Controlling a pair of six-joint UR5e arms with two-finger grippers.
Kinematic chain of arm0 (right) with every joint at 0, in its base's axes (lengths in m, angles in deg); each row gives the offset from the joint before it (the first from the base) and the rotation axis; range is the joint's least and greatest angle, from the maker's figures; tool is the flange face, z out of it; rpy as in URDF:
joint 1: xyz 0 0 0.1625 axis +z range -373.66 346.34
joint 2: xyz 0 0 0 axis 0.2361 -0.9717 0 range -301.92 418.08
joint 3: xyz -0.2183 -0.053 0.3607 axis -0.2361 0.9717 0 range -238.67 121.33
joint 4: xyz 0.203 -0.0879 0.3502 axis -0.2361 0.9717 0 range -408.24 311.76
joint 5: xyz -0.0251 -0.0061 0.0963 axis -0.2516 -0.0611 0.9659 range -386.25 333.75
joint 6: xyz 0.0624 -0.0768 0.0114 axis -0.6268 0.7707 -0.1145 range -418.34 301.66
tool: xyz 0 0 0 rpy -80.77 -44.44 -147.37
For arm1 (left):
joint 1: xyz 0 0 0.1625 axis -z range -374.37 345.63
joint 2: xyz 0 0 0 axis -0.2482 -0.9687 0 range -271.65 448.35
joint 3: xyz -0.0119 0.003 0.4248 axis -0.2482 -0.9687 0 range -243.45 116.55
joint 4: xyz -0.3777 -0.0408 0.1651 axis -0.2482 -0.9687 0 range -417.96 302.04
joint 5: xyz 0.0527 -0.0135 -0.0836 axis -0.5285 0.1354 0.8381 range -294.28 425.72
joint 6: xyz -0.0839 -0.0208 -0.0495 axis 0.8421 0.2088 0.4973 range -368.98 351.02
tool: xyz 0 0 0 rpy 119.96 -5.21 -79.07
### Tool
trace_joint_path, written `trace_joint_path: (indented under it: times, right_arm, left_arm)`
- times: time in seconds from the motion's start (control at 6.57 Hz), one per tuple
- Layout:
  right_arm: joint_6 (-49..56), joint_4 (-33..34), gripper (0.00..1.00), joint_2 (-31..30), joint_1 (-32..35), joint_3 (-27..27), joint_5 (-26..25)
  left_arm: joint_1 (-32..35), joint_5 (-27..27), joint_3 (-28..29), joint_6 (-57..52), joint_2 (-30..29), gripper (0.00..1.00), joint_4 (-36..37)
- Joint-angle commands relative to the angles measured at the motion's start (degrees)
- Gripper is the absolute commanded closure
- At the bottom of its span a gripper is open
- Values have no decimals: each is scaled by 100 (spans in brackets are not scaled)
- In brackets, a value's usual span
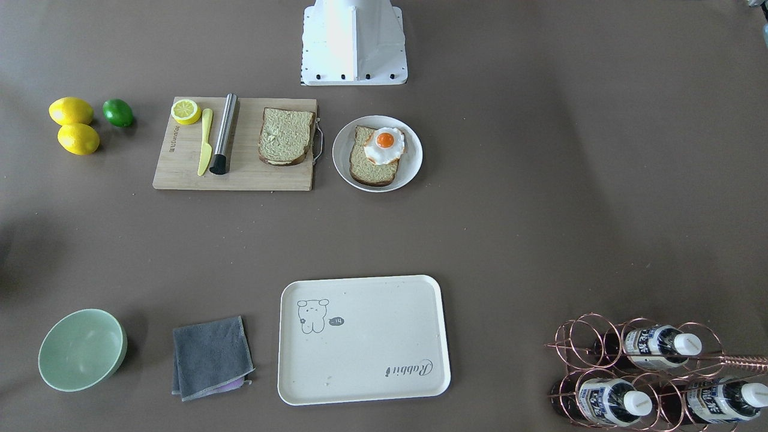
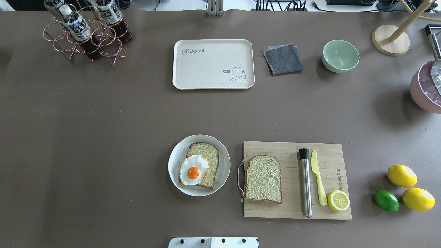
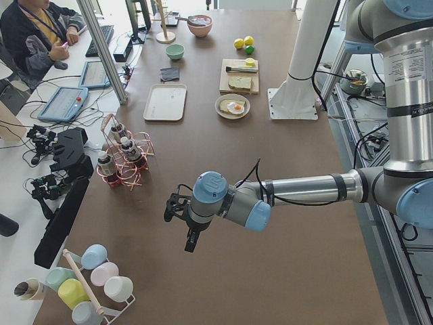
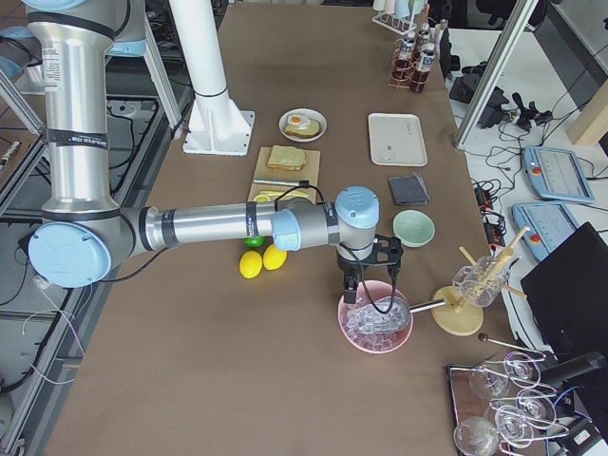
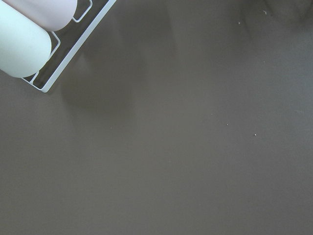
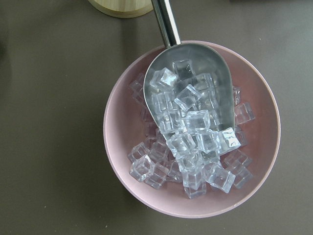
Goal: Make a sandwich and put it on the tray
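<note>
**A:** Stock, largest first?

**B:** Tray: across the table from the board, well apart, nothing on it. Plate: just beside the board's handle end. Board slice: flat on the board, at that handle end. Plate slice: on the plate. Egg: on top of the plate slice, overhanging one edge.

**A:** Grippers?

**B:** Left gripper: far beyond the plate side of the board, above bare table near a cup rack. Its fingers are apart. Right gripper: beyond the board's other end, above an ice bowl. Its fingers are apart too. All the food lies unheld.

**A:** Step in hand?

**B:** My judgement is that stacking comes first and is not yet begun. Take the board slice by its crust, lift it level and lay it square over the egg with the crusts lined up. The egg sits off-centre, so a tilted drop may slide it.

**A:** Writing?

**B:** Tray: "Rabbit" in script, and a small animal drawing with what seems a "hi~" bubble. Board: a burnt-in mark at the end away from the handle, not legible.
</note>
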Motion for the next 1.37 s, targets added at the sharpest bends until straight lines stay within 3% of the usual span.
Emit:
trace_joint_path:
  times: [0.0,0.91,1.22]
  right_arm:
    - [33,-9,0,-47,9,-17,-69]
    - [15,-9,0,-170,9,-88,-78]
    - [-46,0,0,-249,-9,-367,88]
  left_arm:
    - [-66,15,-13,0,-1,1,-101]
    - [-75,50,-4,44,8,2,-119]
    - [-75,50,-4,44,8,2,-128]
